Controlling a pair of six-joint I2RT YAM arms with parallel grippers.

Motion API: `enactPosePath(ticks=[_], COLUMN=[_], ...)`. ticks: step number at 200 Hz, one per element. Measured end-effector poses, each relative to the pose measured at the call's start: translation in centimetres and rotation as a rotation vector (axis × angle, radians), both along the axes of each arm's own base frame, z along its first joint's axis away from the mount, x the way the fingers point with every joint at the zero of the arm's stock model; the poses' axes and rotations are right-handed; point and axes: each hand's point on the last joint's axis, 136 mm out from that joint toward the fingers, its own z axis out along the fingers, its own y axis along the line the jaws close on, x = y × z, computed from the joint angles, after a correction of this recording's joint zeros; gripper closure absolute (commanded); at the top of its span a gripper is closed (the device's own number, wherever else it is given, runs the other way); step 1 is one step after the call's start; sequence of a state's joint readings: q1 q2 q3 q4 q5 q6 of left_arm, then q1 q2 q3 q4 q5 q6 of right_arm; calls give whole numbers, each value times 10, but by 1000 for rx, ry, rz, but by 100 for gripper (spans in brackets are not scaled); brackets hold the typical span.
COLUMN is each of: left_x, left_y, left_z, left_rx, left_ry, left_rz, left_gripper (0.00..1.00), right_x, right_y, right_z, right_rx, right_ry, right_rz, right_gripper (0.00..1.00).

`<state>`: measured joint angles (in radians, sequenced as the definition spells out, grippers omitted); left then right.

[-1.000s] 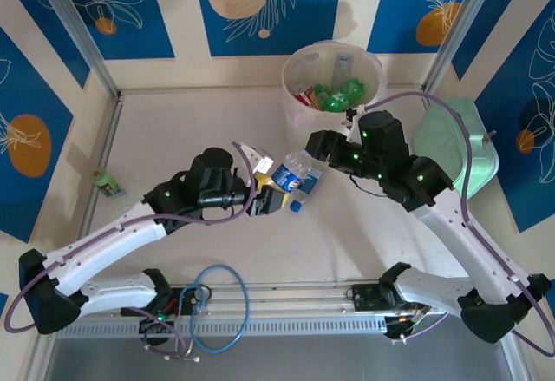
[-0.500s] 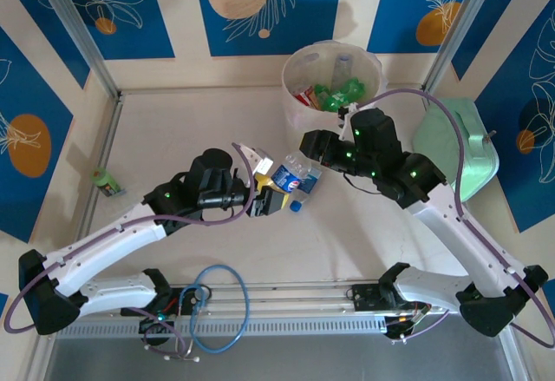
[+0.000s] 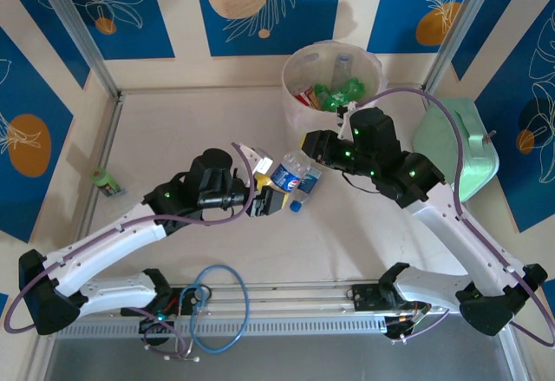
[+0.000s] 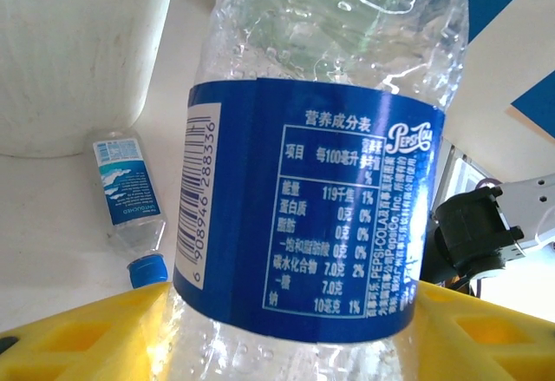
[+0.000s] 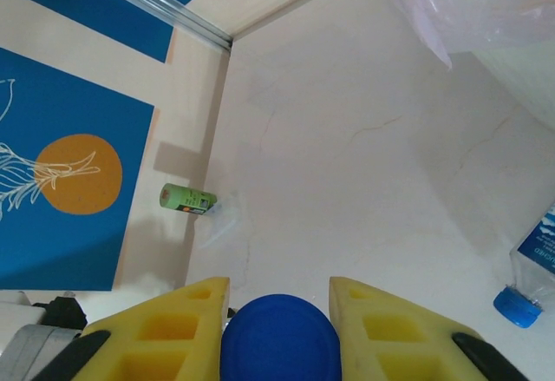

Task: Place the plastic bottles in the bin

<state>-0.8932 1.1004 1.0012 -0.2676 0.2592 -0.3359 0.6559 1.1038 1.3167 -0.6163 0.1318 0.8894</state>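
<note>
Clear plastic Pepsi bottle (image 4: 312, 207): crinkled see-through walls and a deep blue wrap label printed with a white barcode, a nutrition table in Chinese characters and the Pepsi name running up one side.
Where it is: up off the table (image 3: 173, 138) near the middle, spanning between the two arms, short of the bin.
Blue cap (image 5: 277, 342): round, plain, seen end-on in the right wrist view.
Left gripper (image 3: 264, 200): its yellow fingers (image 4: 87, 333) lie against both sides of the bottle's body just below the label, pinching it.
Right gripper (image 5: 277, 312): pressed together on the blue cap, one yellow finger on each side.
Water bottle (image 4: 128, 194): smaller and clear, with a pale blue and white label and a blue cap, lying on the table below the Pepsi bottle, close to the foot of the bin.
Bin (image 3: 299, 108): tall, round, pale and translucent, standing at the far side of the table, with several green bottles (image 3: 334, 96) and a red-labelled one inside.
Green bottle (image 5: 187, 199): lying on its side against the left edge of the table, well apart from both arms.
Mint-green case (image 3: 460, 147): to the right of the bin, behind the right arm.
</note>
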Motion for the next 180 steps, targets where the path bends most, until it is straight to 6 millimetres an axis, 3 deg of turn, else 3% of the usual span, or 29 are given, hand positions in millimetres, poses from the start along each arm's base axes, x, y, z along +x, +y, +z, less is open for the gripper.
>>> enactPosePath(ticks=[29,55,75,114,135,155,180], left_x=[2,8,13,13,14,15,17], left_y=[0,3,9,27,32,33,33], left_z=[1,0,-1,16,17,8,-1], left_rx=[-3,8,25,-1,-3,14,38], left_ry=[0,-15,-29,-84,-95,-86,-73], left_rz=[11,48,86,149,169,175,185], left_gripper=[0,0,0,0,0,0,0], right_x=[-1,2,13,42,58,74,102], right_y=[1,-2,-14,-61,-93,-119,-144], right_z=[0,12,35,102,125,133,127], right_rx=[-2,-4,4,22,20,3,-18], right_ry=[-2,-26,-73,-222,-280,-301,-283], right_rz=[7,2,-35,-162,-246,-318,-380], right_gripper=[79,79,79,78,77,77,78])
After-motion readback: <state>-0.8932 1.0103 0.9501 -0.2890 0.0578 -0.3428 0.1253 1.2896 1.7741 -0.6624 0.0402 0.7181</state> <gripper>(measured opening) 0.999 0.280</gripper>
